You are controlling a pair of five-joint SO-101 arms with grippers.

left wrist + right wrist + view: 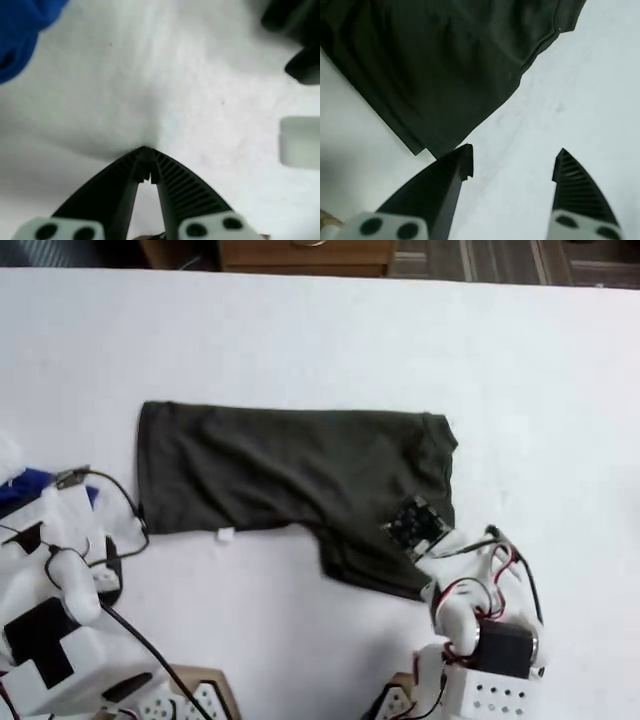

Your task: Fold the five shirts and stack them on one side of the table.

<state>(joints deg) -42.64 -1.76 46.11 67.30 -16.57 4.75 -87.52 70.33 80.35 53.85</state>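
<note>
Right wrist view, right gripper (512, 160) fingers spread beside dark shirt (445, 65), left gripper (146, 156) fingers closed, empty

Bright, even overhead light washes the white counter (300, 340); a soft grey shadow pools ahead of the left arm's fingers (112, 192).
</note>
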